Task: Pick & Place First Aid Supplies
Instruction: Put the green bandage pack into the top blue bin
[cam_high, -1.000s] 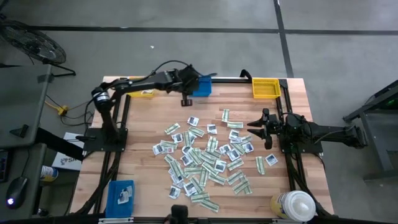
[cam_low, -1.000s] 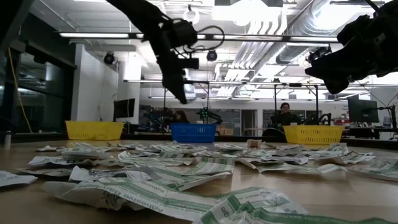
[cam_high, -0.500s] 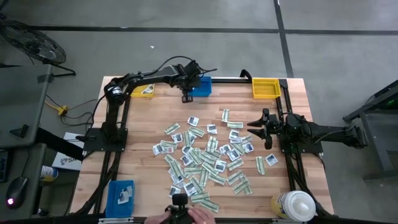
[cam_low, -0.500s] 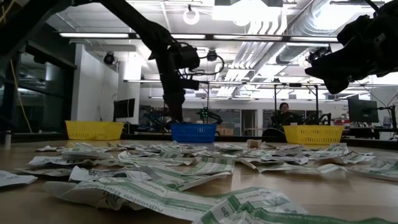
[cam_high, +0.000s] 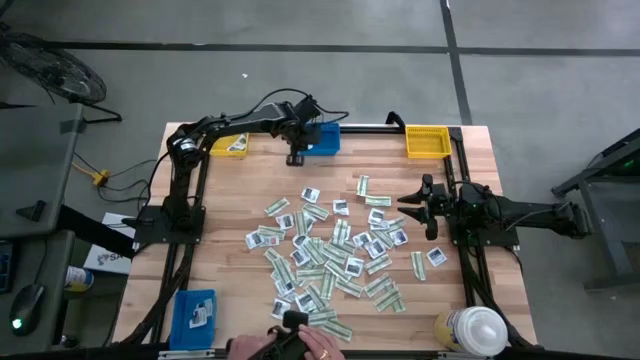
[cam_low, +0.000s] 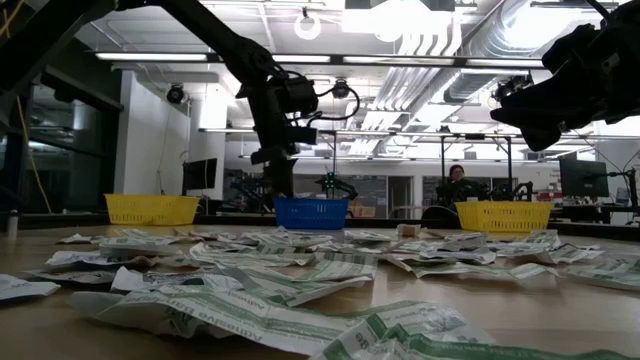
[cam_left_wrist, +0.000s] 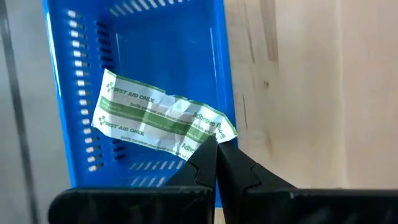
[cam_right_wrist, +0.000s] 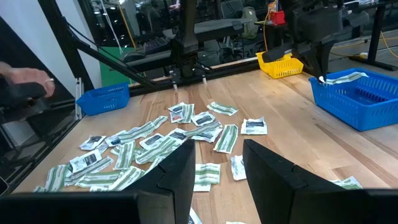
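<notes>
Dozens of first aid supplies, white squares and green-and-white strips, lie scattered flat on the wooden table, also seen in the low view. My left gripper is at the far edge beside the blue bin, shut on one green-and-white strip packet. In the right wrist view that strip shows just over the bin. My right gripper waits open at the table's right side, level, and touches nothing. My left gripper pinches one end of the strip packet between its two fingertips. The fingers slant steeply down from above. The crumpled strip sticks out sideways from the tips, lifted clear, over the inside of the blue bin.
Yellow bins stand at the far edge, one on the left and one on the right. A second blue bin is at the near left corner, a white-capped bottle at the near right. A person's hand shows at the near edge.
My left gripper has gone toward the table's far edge and down to the blue bin, turning at the wrist, and has kept the strip pinched. A person's hand has come in at the near edge.
</notes>
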